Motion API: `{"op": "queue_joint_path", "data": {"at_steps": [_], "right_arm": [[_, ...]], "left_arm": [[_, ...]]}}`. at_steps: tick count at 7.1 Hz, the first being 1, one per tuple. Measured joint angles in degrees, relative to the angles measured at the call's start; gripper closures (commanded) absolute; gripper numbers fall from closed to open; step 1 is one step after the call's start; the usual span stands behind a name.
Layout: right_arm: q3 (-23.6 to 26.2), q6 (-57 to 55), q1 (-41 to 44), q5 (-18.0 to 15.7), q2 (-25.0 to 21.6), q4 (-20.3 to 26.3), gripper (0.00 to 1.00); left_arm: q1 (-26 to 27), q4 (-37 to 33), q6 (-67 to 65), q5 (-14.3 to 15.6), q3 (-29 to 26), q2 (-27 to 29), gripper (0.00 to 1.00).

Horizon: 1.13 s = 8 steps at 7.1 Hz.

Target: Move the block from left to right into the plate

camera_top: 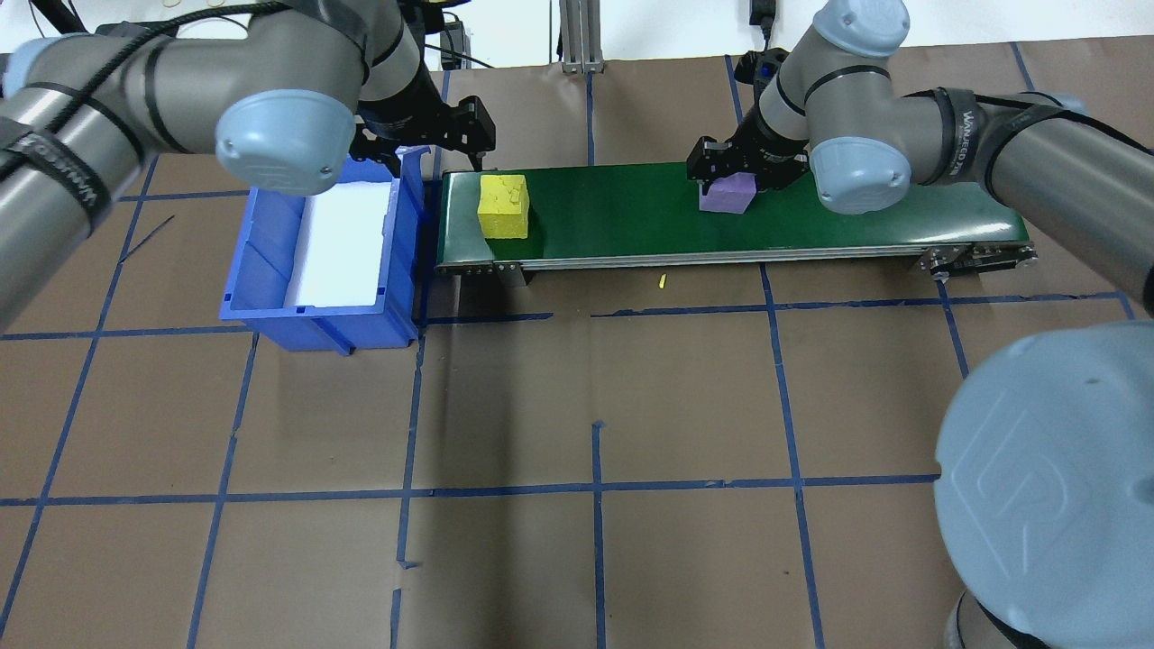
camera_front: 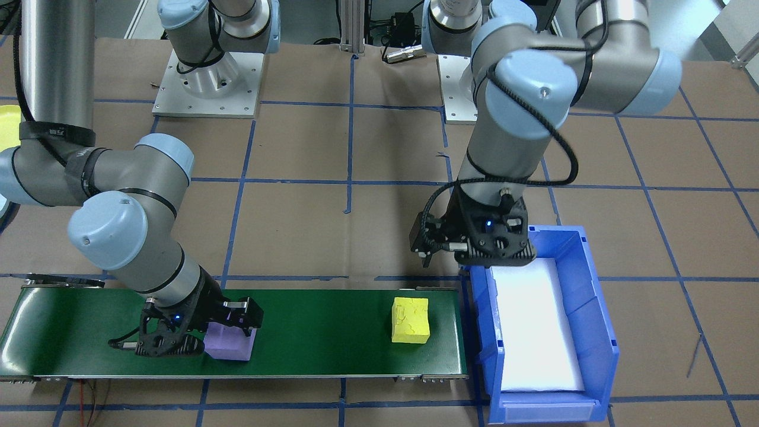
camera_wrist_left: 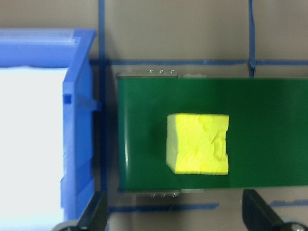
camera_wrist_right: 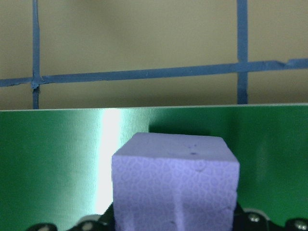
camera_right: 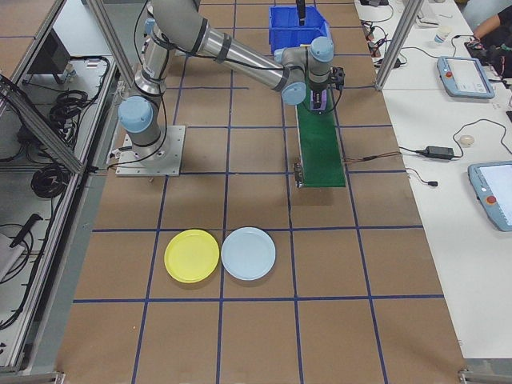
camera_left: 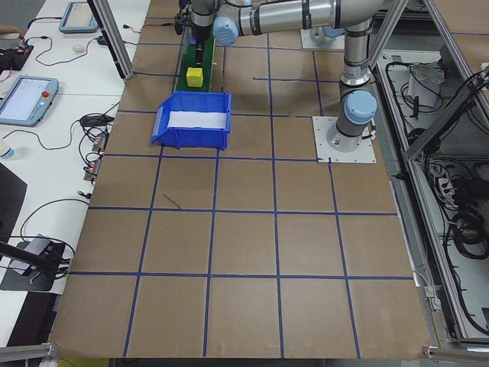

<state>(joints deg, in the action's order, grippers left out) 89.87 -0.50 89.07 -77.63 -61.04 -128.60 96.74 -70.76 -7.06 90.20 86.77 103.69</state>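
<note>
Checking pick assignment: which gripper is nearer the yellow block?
Left. The left gripper hangs open by the blue bin's corner, beside the yellow block. The right gripper is farther along the green belt, at the purple block.

Two foam blocks are at the one green conveyor belt (camera_front: 332, 332): a yellow block (camera_front: 410, 320) on it and a purple block (camera_front: 231, 343) held above it by the right end effector. One blue bin (camera_front: 593, 332) stands at the belt's end, holding one white foam sheet (camera_front: 533, 332). Two plates lie on the bench (camera_top: 631, 406) in the exterior right view, a yellow plate (camera_right: 192, 255) and a light blue plate (camera_right: 249, 253), side by side. Two robot arms work over the bench, each with one end effector: the left end effector (camera_front: 474, 252) and the right end effector (camera_front: 195, 335). Two metal base plates (camera_front: 207, 83) carry the arms, one per arm. One small yellow scrap (camera_top: 661, 281) lies on the bench beside the belt.
</note>
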Motion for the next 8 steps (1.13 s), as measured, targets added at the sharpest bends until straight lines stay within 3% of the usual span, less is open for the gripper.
{"op": "queue_joint_path", "data": {"at_steps": [2, 4, 5, 6, 8], "right_arm": [[-0.18, 13.2, -2.61, -6.85, -3.88, 1.69, 0.65], [5.6, 33.09, -11.55, -14.47, -11.88, 4.76, 0.69], [9.39, 43.1, -18.61, -16.48, -14.99, 5.21, 0.69], [12.97, 53.89, -27.72, -17.01, -16.83, 5.09, 0.7], [17.01, 71.05, -43.31, -15.03, -17.3, 4.34, 0.7]], "left_arm": [[-0.6, -11.04, 0.25, 2.46, 0.38, -8.89, 0.0], [-1.48, -18.7, 0.31, 2.85, 0.46, -14.75, 0.0], [-3.01, -21.25, 0.7, 2.7, 0.53, -15.72, 0.0], [-5.05, -23.34, 2.34, 2.26, 0.33, -16.27, 0.0], [-7.2, -24.53, 5.17, 1.89, 0.32, -17.31, 0.0]]}}
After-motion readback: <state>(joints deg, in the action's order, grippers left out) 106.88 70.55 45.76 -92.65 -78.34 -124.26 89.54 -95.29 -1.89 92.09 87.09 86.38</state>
